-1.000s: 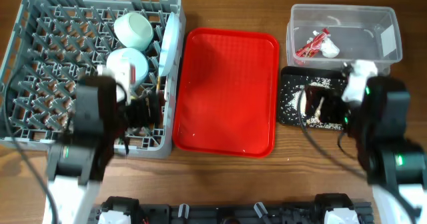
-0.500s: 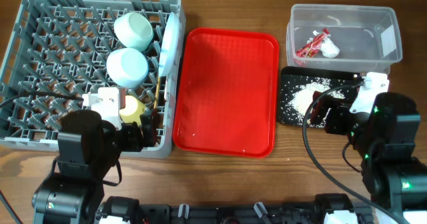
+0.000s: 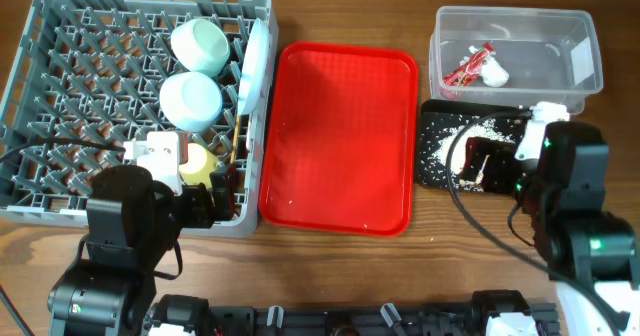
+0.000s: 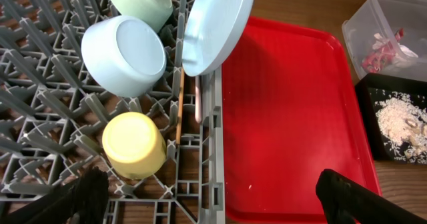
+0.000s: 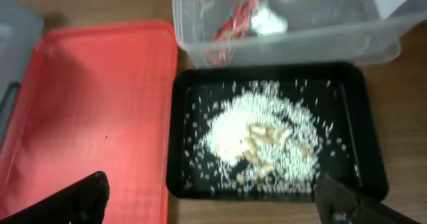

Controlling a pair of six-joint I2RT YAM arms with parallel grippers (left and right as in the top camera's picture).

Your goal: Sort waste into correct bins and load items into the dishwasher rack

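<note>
- Left claw (image 4: 212, 184): jaws spread wide, empty, above the rack (image 4: 40, 111) at its near edge.
- Yellow cup (image 4: 133, 144), two bowls (image 4: 127, 54), plate (image 4: 217, 24) and chopsticks (image 4: 180, 107) sit in the rack.
- Right claw (image 5: 212, 184): jaws spread wide, empty, over the black tray (image 5: 360, 164) of rice scraps (image 5: 267, 137).
- Wrapper (image 5: 233, 21) and tissue (image 5: 267, 23) lie in the clear tub (image 5: 347, 37).

We see a red serving tray (image 3: 340, 136) lying flat on the wooden counter (image 3: 350, 266), its long sides running away from the counter's near edge. The tray is rectangular with rounded corners, a raised rim and a finely textured floor. A few pale specks (image 4: 250, 186) sit on that floor close to the tray's near rim. The counter's brown grain shows beyond the tray's far rim and in front of its near rim.
</note>
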